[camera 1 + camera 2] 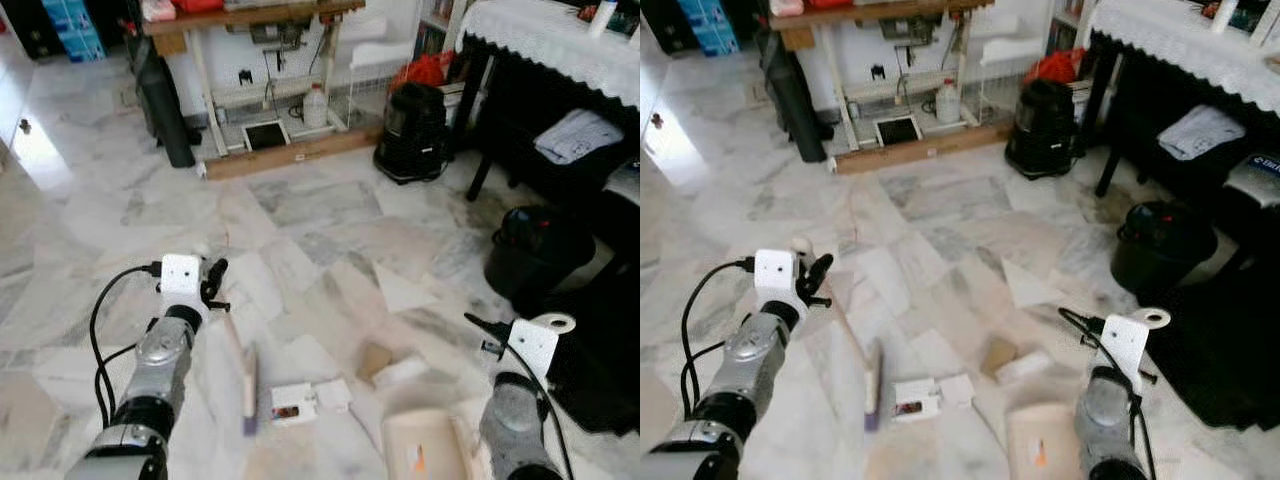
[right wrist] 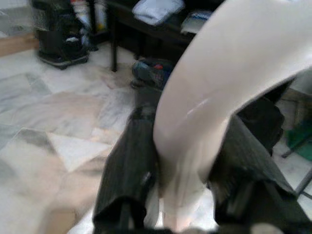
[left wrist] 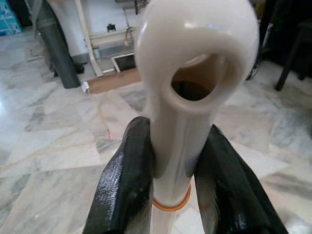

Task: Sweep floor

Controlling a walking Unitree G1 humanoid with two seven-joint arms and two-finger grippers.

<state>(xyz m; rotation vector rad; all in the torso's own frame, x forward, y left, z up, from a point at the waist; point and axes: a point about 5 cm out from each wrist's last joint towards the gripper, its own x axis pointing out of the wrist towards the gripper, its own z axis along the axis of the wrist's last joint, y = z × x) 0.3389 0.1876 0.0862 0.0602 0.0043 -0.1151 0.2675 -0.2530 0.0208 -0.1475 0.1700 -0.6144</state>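
The cream dustpan sits on the marble floor nearest, its handle clamped by the right gripper. Beside it lie a small box, white paper and cardboard. The left gripper is clenched on the brush handle. Farther off stands a black vacuum.

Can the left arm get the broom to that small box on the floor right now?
Probably yes. The left gripper is clamped on the broom handle, and the broom's head rests on the floor right beside the box, with only bare marble between them. The dustpan sits further right.
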